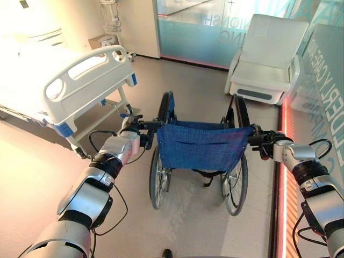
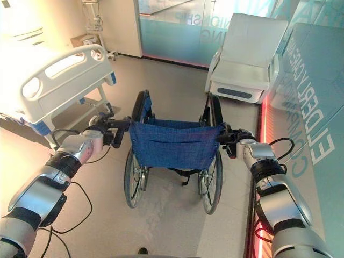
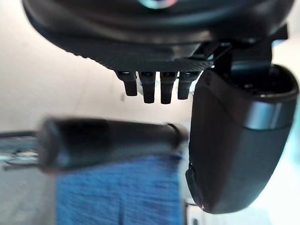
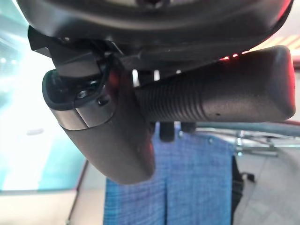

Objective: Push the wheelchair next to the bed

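— Where does the wheelchair (image 1: 199,156) stand?

— On the pale floor (image 1: 188,226), back toward the robot, its blue cloth backrest (image 1: 201,146) stretched between the two push handles. The hospital bed (image 1: 64,80) lies to the wheelchair's left and a little beyond it, footboard (image 1: 88,80) turned its way, well apart from the near wheel. A white recliner (image 1: 269,56) sits beyond the wheelchair to the right, against a glass wall (image 1: 215,27).

— And the hands?

— The left hand (image 1: 131,131) is at the wheelchair's left handle (image 3: 108,143). In its wrist view the fingers (image 3: 147,86) curl short above the dark grip with a gap showing, the thumb beside the grip's inner end; whether it is truly clamped is hard to tell from that blurred view. The right hand (image 2: 236,141) is closed around the right handle (image 4: 220,96), the ribbed grip lying between thumb and fingers.

— Anything in the seat or the backrest pocket?

— The seat is hidden behind the backrest; the pocket lies flat.
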### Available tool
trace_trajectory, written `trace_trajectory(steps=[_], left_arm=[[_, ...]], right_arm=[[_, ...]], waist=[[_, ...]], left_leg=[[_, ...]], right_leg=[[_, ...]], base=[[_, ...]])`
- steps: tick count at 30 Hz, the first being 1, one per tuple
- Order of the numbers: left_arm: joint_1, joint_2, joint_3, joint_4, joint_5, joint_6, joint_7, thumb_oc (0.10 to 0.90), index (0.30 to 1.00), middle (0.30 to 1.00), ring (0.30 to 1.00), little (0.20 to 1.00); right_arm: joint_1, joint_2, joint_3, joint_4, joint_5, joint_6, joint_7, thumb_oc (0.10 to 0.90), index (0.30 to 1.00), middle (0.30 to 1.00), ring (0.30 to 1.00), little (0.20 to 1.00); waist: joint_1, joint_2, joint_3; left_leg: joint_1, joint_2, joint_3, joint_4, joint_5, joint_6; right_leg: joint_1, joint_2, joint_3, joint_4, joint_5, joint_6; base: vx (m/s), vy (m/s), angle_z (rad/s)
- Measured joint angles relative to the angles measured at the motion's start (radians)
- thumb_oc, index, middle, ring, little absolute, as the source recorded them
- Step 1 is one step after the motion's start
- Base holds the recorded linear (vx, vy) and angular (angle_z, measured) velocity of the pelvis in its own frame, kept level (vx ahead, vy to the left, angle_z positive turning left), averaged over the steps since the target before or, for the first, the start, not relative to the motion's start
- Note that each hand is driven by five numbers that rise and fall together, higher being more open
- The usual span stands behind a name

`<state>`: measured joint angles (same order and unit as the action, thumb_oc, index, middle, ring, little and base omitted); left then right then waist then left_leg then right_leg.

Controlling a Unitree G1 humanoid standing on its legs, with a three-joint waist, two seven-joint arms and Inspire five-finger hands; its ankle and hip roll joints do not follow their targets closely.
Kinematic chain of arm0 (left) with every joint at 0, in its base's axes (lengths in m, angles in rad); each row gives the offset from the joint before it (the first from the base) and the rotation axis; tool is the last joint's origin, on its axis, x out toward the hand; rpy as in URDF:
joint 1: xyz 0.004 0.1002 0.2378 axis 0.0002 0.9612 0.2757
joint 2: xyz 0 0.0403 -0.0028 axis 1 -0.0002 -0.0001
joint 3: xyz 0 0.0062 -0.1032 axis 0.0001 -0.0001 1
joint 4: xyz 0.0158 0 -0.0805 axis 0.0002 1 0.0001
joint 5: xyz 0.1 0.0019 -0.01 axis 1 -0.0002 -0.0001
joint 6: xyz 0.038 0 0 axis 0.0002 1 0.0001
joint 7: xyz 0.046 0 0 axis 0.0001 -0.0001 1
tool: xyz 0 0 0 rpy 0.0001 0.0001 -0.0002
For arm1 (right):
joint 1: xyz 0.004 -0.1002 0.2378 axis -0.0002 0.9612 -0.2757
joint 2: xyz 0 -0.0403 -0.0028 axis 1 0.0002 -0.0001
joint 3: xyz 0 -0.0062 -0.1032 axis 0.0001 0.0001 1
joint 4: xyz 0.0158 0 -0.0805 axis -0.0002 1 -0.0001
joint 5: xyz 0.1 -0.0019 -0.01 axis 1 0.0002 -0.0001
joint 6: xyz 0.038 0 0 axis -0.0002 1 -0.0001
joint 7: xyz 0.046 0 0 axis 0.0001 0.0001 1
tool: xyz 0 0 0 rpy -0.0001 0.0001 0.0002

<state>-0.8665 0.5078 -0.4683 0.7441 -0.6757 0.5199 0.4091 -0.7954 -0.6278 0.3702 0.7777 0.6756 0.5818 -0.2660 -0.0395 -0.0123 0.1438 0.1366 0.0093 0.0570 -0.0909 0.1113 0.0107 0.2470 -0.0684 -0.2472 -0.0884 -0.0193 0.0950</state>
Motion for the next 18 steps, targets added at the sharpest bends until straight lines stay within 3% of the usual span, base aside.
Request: trace_trajectory(steps=[4, 9, 14, 18], left_arm=[[0.000, 0.006, 0.000, 0.024, 0.007, 0.019, -0.019, 0.800, 0.900, 0.900, 0.900, 0.900], [0.000, 0.013, -0.043, 0.024, 0.017, 0.078, -0.151, 0.800, 0.900, 0.900, 0.900, 0.900], [0.006, 0.009, -0.077, 0.024, 0.023, 0.083, -0.244, 0.800, 0.900, 0.900, 0.900, 0.900], [0.006, 0.009, -0.077, 0.024, 0.022, 0.082, -0.248, 0.800, 0.900, 0.900, 0.900, 0.900]], right_arm=[[0.000, -0.001, 0.000, 0.000, 0.000, 0.000, 0.000, 0.400, 0.300, 0.300, 0.300, 0.300], [0.000, 0.004, 0.000, 0.000, 0.000, 0.000, 0.000, 0.400, 0.300, 0.300, 0.300, 0.300], [0.000, 0.011, 0.000, 0.000, 0.000, -0.002, 0.000, 0.400, 0.300, 0.300, 0.300, 0.300], [0.000, 0.013, 0.000, 0.000, 0.000, -0.002, 0.000, 0.400, 0.300, 0.300, 0.300, 0.300]], waist=[[0.000, 0.000, 0.000], [0.000, 0.000, 0.000], [-0.003, 0.000, 0.000], [-0.003, 0.000, 0.000]], left_leg=[[0.000, 0.000, 0.000, 0.000, 0.000, 0.000], [0.000, 0.000, 0.001, 0.000, 0.000, 0.000], [0.001, 0.000, 0.003, 0.000, 0.000, 0.000], [0.003, 0.000, 0.004, 0.000, 0.000, 0.000]], right_leg=[[0.000, 0.000, 0.000, 0.000, 0.000, 0.000], [0.000, 0.000, 0.000, 0.000, 0.000, 0.000], [-0.001, 0.000, 0.002, 0.000, 0.000, 0.000], [-0.001, 0.000, 0.015, 0.000, 0.000, 0.000]], base=[[0.00, 0.000, 0.00], [0.00, 0.000, 0.00], [0.02, 0.002, -0.01], [0.04, -0.001, -0.03]])
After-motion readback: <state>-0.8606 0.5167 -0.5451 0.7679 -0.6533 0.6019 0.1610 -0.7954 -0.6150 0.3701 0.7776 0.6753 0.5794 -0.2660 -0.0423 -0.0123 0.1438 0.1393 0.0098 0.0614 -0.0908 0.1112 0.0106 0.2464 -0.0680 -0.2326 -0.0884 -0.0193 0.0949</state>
